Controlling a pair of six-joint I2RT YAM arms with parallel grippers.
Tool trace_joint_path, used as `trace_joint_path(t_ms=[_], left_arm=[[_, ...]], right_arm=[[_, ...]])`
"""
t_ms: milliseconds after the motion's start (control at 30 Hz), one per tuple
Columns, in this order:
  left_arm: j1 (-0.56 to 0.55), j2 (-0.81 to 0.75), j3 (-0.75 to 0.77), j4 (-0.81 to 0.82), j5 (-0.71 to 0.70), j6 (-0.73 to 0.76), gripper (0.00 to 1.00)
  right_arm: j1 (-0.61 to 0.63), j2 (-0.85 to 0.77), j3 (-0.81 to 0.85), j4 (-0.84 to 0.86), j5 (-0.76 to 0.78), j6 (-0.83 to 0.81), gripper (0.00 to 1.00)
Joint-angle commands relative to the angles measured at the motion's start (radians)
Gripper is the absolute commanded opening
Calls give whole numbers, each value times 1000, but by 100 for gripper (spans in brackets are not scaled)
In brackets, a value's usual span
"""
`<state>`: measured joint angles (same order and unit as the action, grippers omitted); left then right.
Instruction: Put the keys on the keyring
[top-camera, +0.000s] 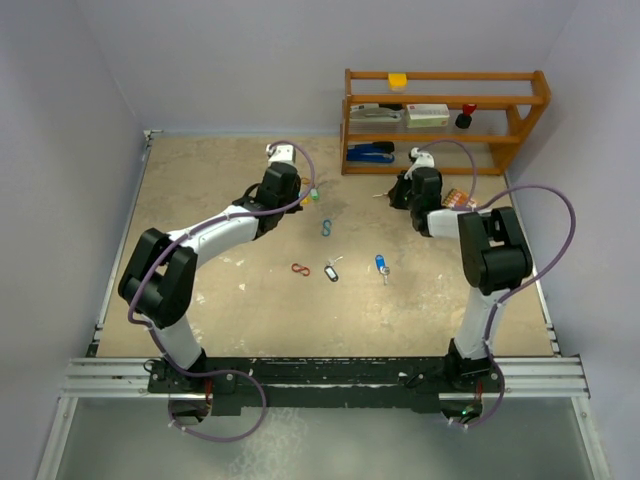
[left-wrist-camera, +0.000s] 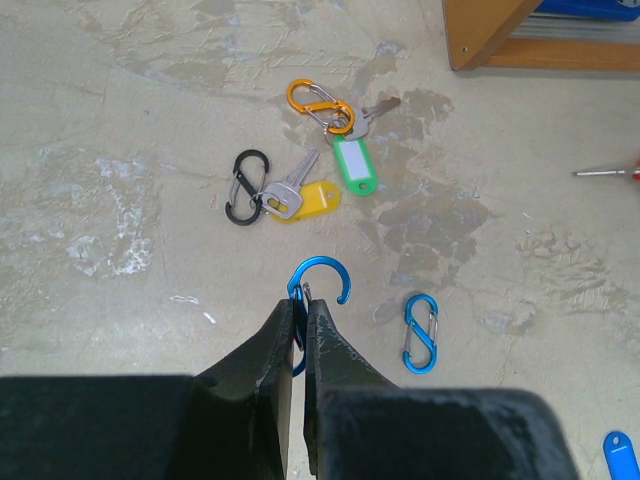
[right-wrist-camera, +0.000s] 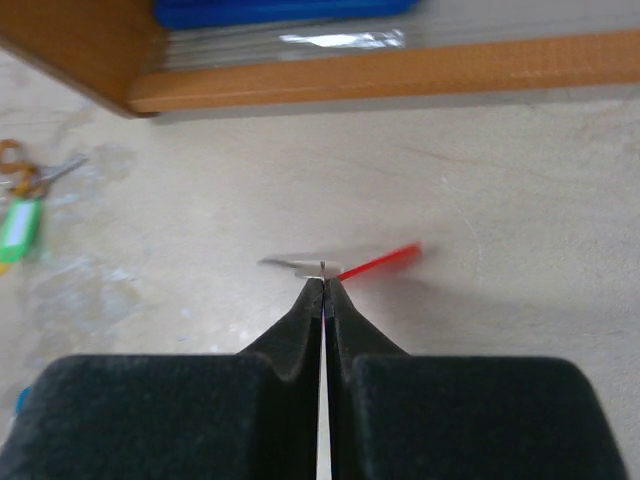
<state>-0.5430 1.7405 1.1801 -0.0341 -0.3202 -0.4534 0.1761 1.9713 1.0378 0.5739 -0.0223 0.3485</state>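
While the left end effector is gripping a blue S-shaped wire clip, the right end effector is pinching a red-tagged metal key; threading them together likely follows.

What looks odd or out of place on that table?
Nothing is spilled or broken. The tabletop is blotchy and scuffed. The held blue clip, pinched in the left hand, shows its top loop gaping like a hook, unlike the loose blue clip lying closed nearby.
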Motion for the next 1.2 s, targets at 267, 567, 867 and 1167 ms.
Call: trace_joint_path(t_ms=[267,567,867,1167], left_arm=[[8,31,62,86,186,2,0],[8,73,105,84,258,6,0],[2,103,126,89,286,1,0],[-19,112,162,38,309,17,0]], right_arm=[[-1,-175,-69,158,-593,-123,0],[27,-190,-117,308,-850,-118,0],[140,-237,-69,82,-808,-304,0],[187,-229,-50,49,-739,-357,0]])
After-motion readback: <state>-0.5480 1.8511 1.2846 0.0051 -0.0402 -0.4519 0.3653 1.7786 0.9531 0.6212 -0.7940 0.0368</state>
